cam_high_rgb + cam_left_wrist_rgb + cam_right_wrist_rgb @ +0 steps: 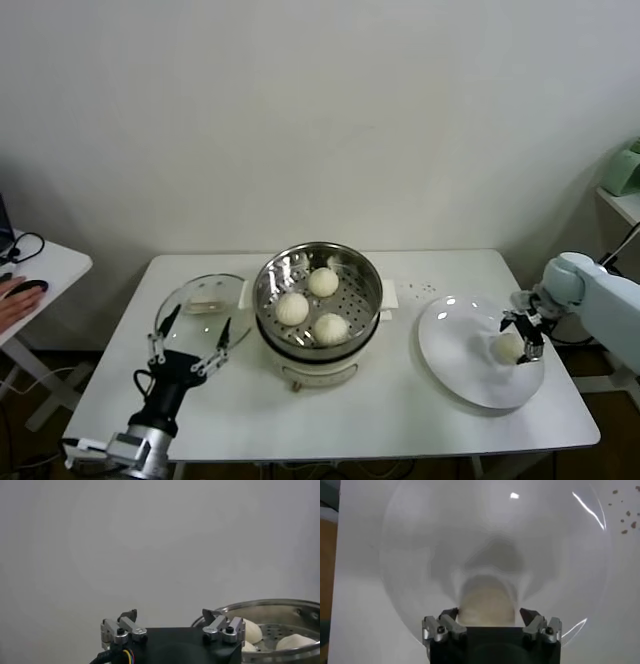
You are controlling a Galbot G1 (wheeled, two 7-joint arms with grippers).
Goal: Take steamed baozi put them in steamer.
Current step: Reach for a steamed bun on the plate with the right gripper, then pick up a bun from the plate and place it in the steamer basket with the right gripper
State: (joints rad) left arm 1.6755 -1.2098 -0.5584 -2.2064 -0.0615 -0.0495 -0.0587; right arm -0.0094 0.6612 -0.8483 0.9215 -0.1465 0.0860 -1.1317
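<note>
Three baozi (311, 302) sit in the steamer (318, 300); our right gripper (523, 336) straddles the last one (508, 347) on the plate (480, 350), fingers spread, not yet clamped. Squeezing off-centre could dent it or let it slip. Our left gripper (188, 340) waits released, near left.

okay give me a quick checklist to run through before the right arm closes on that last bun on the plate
1. Last baozi sits between the right gripper's fingers: ok, the right wrist view shows a finger on each side of it.
2. Grip made: not ok, the jaws stand wide and are not pressing the bun.
3. Bun lies on the white plate, clear of its rim: ok.
4. Room in the steamer: ok, three baozi lie on the perforated tray with bare space left.
5. Steamer uncovered: ok, the glass lid lies on the table beside it.
6. Left gripper out of the way: ok, open, near the lid.
</note>
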